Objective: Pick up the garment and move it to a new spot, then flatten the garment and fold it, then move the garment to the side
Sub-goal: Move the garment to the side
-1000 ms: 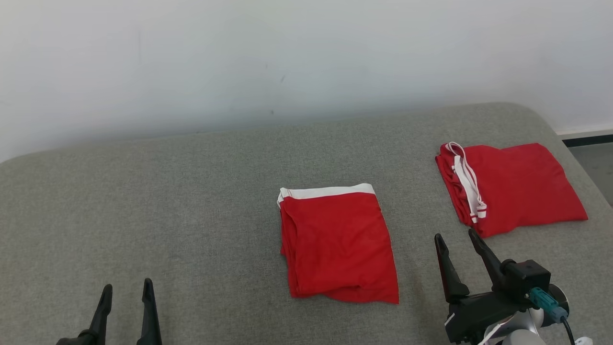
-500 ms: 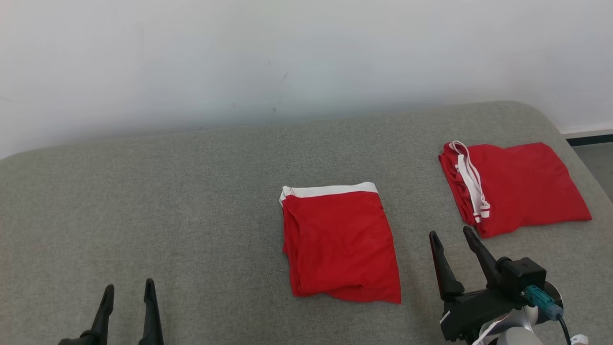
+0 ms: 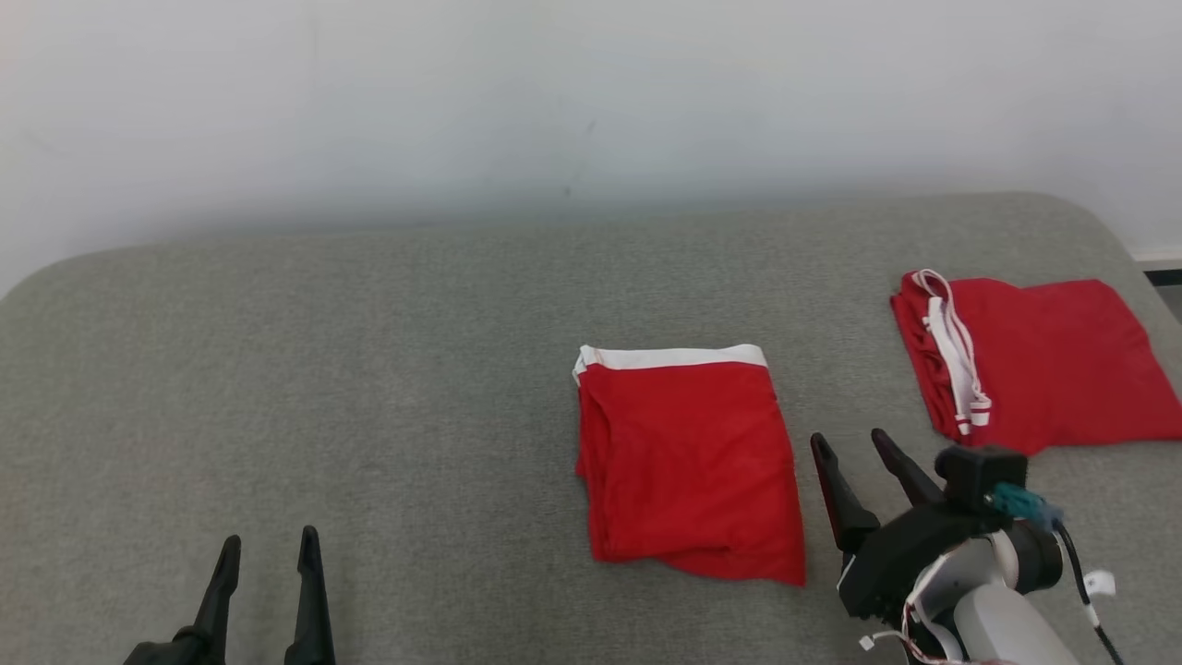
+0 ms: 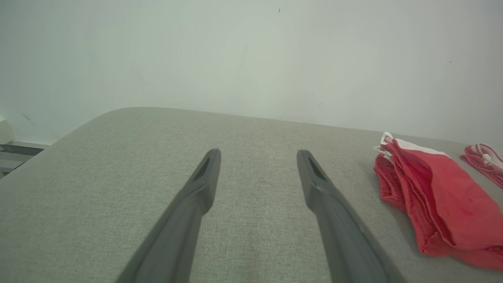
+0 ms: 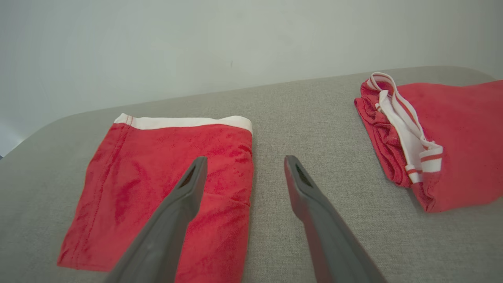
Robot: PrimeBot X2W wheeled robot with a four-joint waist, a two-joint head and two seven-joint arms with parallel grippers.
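Illumination is bright, even and diffuse in all three views. The wall (image 3: pixel 591 92) renders pale with a faint green-grey cast, darkening slightly toward the corners in the left wrist view. Shadows are soft: a narrow one borders the folded red garment (image 3: pixel 688 462) on the padded surface (image 3: pixel 323 369). In the head view the right tool (image 3: pixel 848 437) and its teal connector (image 3: pixel 1016 501) appear slightly smeared. In both wrist views the fingers (image 4: pixel 196 204) lose sharpness toward the bottom edge, and the far edge of the padded surface bows from wide-angle distortion.
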